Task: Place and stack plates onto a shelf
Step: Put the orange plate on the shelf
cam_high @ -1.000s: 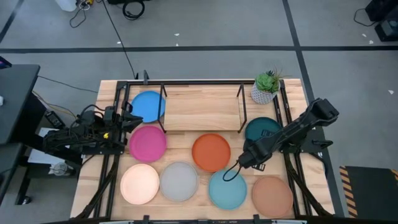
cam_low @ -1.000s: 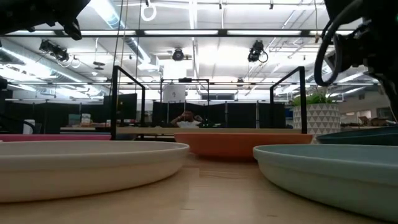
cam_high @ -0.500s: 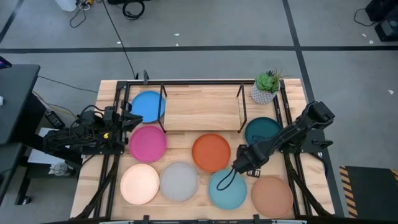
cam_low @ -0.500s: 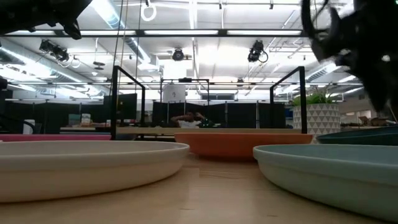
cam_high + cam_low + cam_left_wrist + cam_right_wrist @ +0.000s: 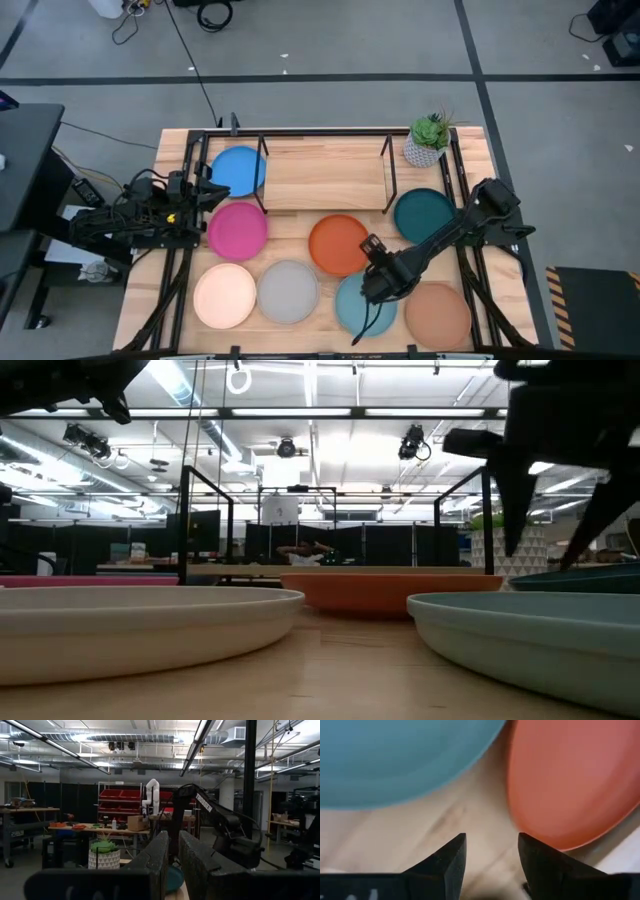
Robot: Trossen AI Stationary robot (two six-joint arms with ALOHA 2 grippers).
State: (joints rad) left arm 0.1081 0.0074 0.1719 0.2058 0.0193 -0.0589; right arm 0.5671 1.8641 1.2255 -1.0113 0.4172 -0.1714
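Several round plates lie flat on the wooden table: blue point(image 5: 238, 170), magenta point(image 5: 237, 230), orange point(image 5: 335, 244), dark teal point(image 5: 422, 212), cream point(image 5: 225, 296), grey point(image 5: 288, 291), light teal point(image 5: 355, 308) and terracotta point(image 5: 437, 315). The shelf point(image 5: 325, 170) stands bare at the far side. My right gripper point(image 5: 373, 277) hangs open, fingers pointing down, over the gap between the orange plate point(image 5: 575, 780) and the light teal plate point(image 5: 395, 755); it touches neither. My left gripper point(image 5: 215, 190) waits at the table's left side, shut and holding nothing.
A potted plant point(image 5: 428, 140) stands at the far right corner beside the shelf. Black frame posts point(image 5: 390, 175) rise at the shelf's ends. Bare wood point(image 5: 470, 820) shows between the two plates under my right gripper.
My right gripper has swung from beside the dark teal plate toward the table's left and near edges. It now stands over the gap between the orange and light teal plates. Its fingers now show in the low view, pointing down. The plates have not moved.
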